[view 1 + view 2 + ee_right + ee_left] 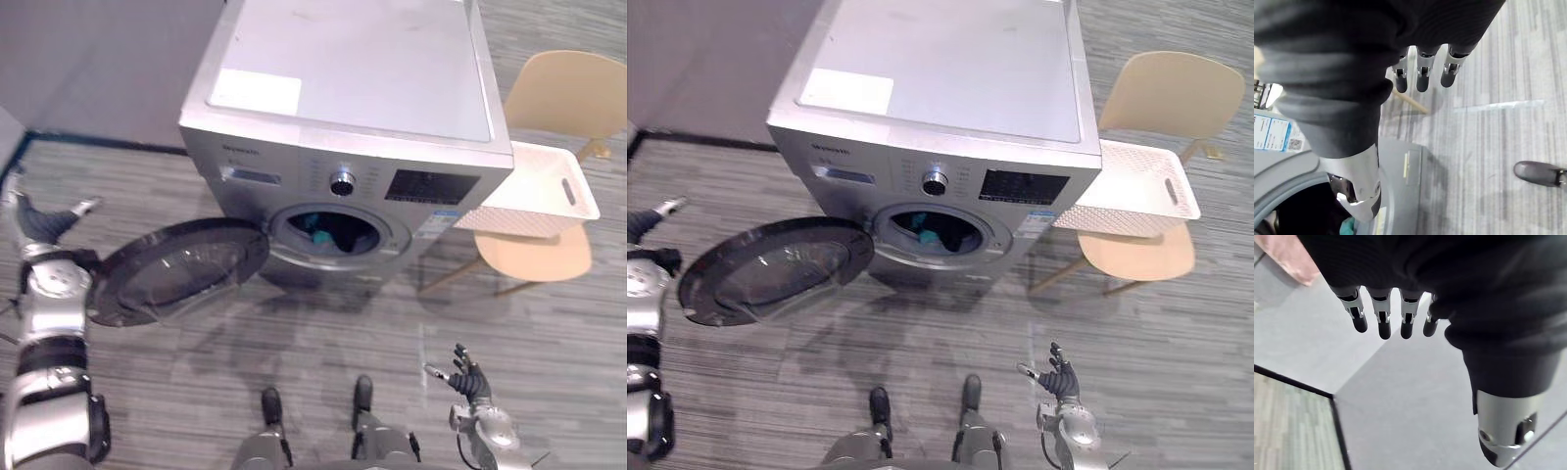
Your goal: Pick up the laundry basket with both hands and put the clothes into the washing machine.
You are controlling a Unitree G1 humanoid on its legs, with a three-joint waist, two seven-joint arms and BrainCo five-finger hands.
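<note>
Both hands are empty, fingers loosely spread: the left hand (41,221) beside the open door (176,269), the right hand (468,379) low. The basket (509,217) sits on the chair (539,257), with clothes (320,236) inside the washing machine (343,88). A careless left swing could bang the door.

Washing machine (343,88): rear cut off by the top edge. Clothes (328,233) in the drum: mostly lost in shadow. Basket (534,196): contents cannot be told.
</note>
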